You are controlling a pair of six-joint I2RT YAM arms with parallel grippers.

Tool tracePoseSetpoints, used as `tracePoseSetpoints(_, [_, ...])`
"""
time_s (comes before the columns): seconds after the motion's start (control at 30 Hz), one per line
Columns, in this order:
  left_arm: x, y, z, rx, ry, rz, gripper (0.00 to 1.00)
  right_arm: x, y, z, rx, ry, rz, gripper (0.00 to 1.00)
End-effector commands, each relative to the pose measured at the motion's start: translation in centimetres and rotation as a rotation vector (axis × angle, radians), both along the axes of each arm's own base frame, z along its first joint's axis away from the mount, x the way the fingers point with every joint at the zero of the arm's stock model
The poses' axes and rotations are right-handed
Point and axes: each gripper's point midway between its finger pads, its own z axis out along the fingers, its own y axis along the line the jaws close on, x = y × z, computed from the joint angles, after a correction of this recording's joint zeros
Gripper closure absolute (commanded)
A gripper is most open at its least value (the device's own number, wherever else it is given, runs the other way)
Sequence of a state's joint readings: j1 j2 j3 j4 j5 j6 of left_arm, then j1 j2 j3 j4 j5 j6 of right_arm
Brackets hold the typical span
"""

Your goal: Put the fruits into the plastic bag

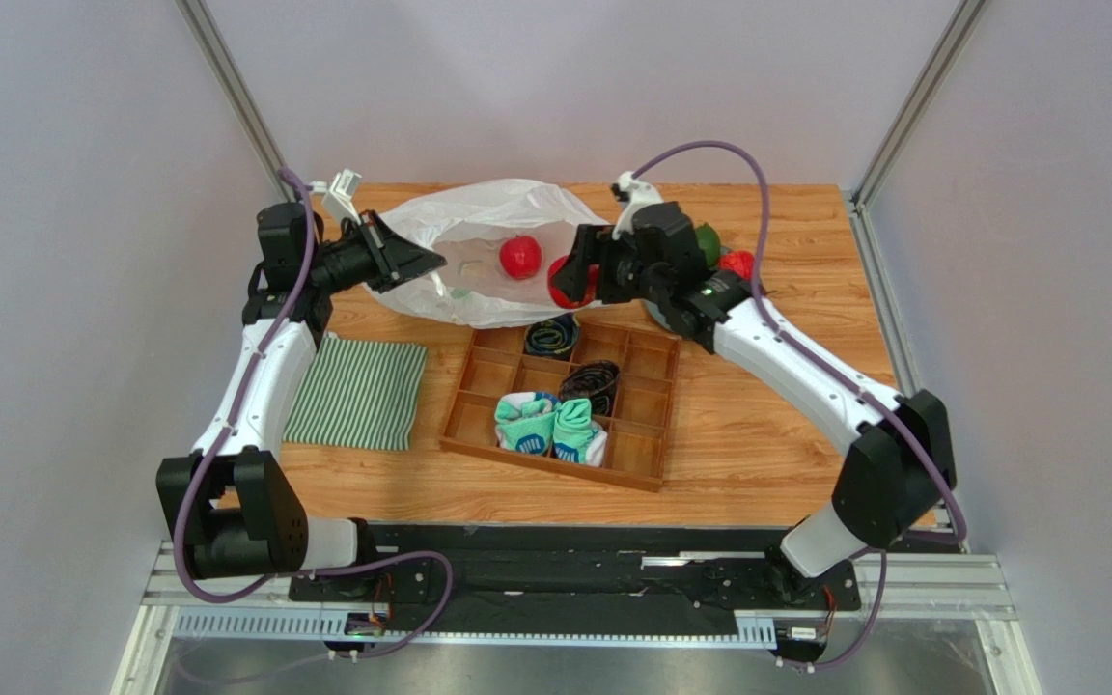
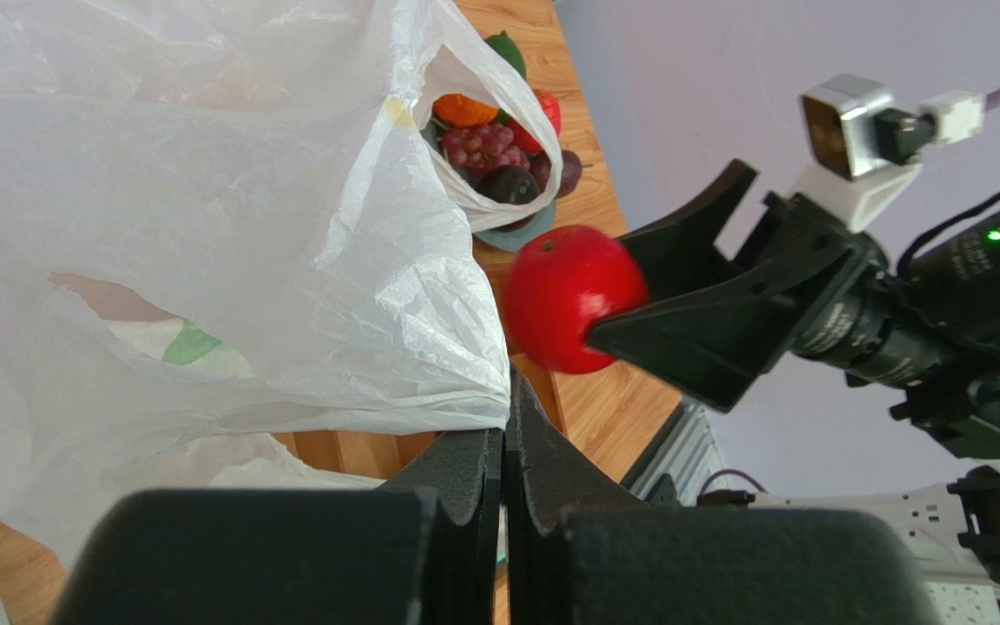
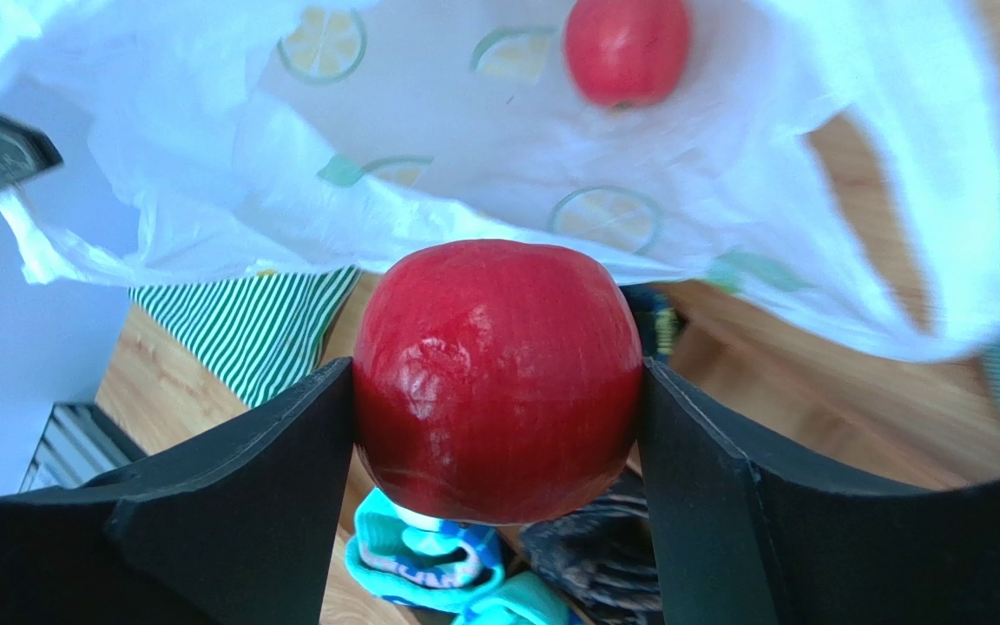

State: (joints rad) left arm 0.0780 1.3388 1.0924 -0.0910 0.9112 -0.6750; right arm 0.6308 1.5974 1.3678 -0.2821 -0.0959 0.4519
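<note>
The white plastic bag (image 1: 478, 232) lies at the back of the table, its mouth facing right. My left gripper (image 1: 429, 265) is shut on the bag's near rim (image 2: 466, 404) and holds it up. One red apple (image 1: 520, 257) lies inside the bag, also seen in the right wrist view (image 3: 627, 48). My right gripper (image 1: 577, 280) is shut on a second red apple (image 3: 498, 378) just at the bag's mouth, above the table (image 2: 573, 297). More fruits (image 2: 492, 143), orange, grapes and dark ones, sit in a pile to the right of the bag (image 1: 714, 254).
A wooden compartment tray (image 1: 548, 461) stands in the middle with teal socks (image 1: 553, 424) and black coiled cables. A green-and-white striped cloth (image 1: 359, 391) lies at the left. The right arm reaches across the tray's back right corner.
</note>
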Motion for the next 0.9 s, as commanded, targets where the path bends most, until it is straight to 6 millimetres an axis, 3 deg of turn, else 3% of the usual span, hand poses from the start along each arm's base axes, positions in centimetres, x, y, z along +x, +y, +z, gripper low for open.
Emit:
tracePoseSetpoints(0.0, [-0.3, -0.2, 3.1, 0.000, -0.101, -0.018, 1.00, 2.4, 3.1, 0.9, 0.045, -0.034, 0.002, 0.58])
tracePoseSetpoints(0.03, [-0.4, -0.2, 3.2, 0.000, -0.104, -0.018, 1.00, 3.0, 3.5, 0.0, 0.037, -0.021, -0.005, 0.58])
tracePoseSetpoints(0.13, [-0.5, -0.3, 3.3, -0.001, -0.107, -0.023, 1.00, 4.9, 4.2, 1.2, 0.050, -0.060, -0.039, 0.58])
tracePoseSetpoints(0.17, [-0.5, -0.3, 3.3, -0.002, -0.108, -0.024, 1.00, 5.7, 4.5, 0.3, 0.038, -0.053, -0.050, 0.58])
tracePoseSetpoints(0.2, [-0.5, -0.3, 3.3, -0.005, -0.106, -0.023, 1.00, 6.4, 4.8, 1.4, 0.054, -0.075, -0.060, 0.58])
tracePoseSetpoints(0.3, [-0.5, -0.3, 3.5, -0.011, -0.109, -0.028, 1.00, 8.1, 6.0, -0.3, 0.054, -0.055, -0.083, 0.58])
tracePoseSetpoints(0.33, [-0.5, -0.3, 3.4, -0.011, -0.111, -0.028, 1.00, 8.9, 6.1, 0.5, 0.045, -0.089, -0.131, 0.58])
tracePoseSetpoints(0.4, [-0.5, -0.4, 3.3, -0.015, -0.103, -0.028, 1.00, 9.7, 6.9, -1.1, 0.006, -0.094, -0.152, 0.57])
tracePoseSetpoints(0.47, [-0.4, -0.4, 3.2, -0.017, -0.100, -0.029, 1.00, 10.5, 7.8, -0.7, 0.013, -0.132, -0.183, 0.57])
tracePoseSetpoints(0.5, [-0.5, -0.4, 3.2, -0.020, -0.098, -0.032, 1.00, 10.8, 8.5, -1.7, 0.006, -0.125, -0.185, 0.57])
tracePoseSetpoints(0.53, [-0.4, -0.5, 3.3, -0.020, -0.103, -0.033, 1.00, 11.3, 9.1, -1.1, 0.027, -0.135, -0.194, 0.57])
tracePoseSetpoints(0.6, [-0.5, -0.4, 3.3, -0.022, -0.102, -0.033, 1.00, 11.9, 10.0, -2.2, 0.044, -0.118, -0.206, 0.57])
tracePoseSetpoints(0.8, [-0.5, -0.5, 3.2, -0.033, -0.095, -0.038, 1.00, 12.8, 12.9, -2.0, 0.125, -0.121, -0.203, 0.55])
tracePoseSetpoints(0.83, [-0.6, -0.6, 3.3, -0.035, -0.097, -0.039, 1.00, 12.8, 13.3, -3.8, 0.095, -0.093, -0.202, 0.55])
tracePoseSetpoints(0.87, [-0.6, -0.6, 3.3, -0.036, -0.093, -0.040, 1.00, 13.0, 13.8, -3.0, 0.105, -0.104, -0.199, 0.53])
